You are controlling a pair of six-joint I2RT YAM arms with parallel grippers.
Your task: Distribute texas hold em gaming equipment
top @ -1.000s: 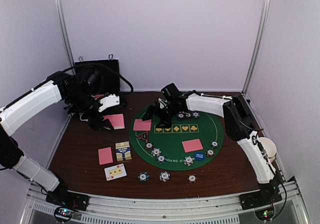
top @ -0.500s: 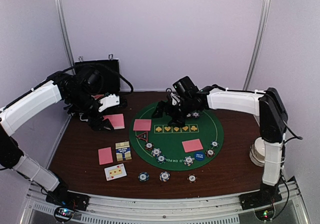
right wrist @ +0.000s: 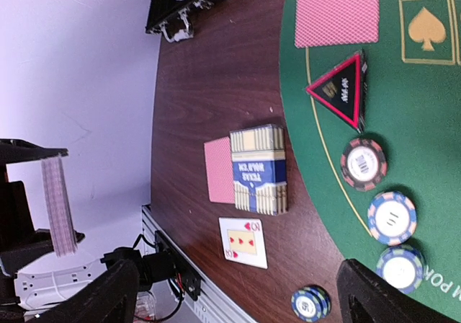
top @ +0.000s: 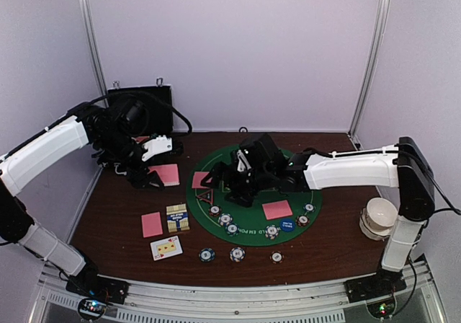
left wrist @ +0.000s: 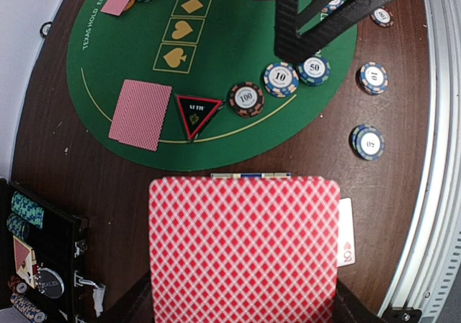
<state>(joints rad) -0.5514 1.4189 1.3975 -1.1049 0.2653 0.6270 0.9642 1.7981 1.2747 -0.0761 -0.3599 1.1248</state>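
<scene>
Left of the green mat [top: 252,218], above bare tabletop: left gripper [top: 148,178], fingers pressed onto a pack of pink-backed cards [left wrist: 243,254], which it holds with the backs toward the wrist camera.

Over the mat's left half: right gripper [top: 232,187], fingers spread wide.

On the mat:
- Left edge: one face-down card [left wrist: 140,114], with the red-black triangle marker [left wrist: 198,114] just beside it on the near side.
- Near rim, following the triangle marker: red-brown chip [left wrist: 245,99], then a blue-and-white chip [left wrist: 281,78] touching a teal chip [left wrist: 314,69].
- Right part: second face-down card [top: 277,209], with the blue button [top: 287,225] near it at the rim.

Off the mat:
- Near side: three loose chips in a row, roughly evenly spaced.
- Near left: blue-and-gold card box [right wrist: 258,170], a single pink card [top: 152,224] just beside it, and a face-up card [right wrist: 245,242] nearer the table edge.
- Far left: black case [top: 140,110], standing open.
- Right: white paper cup [top: 379,215].
</scene>
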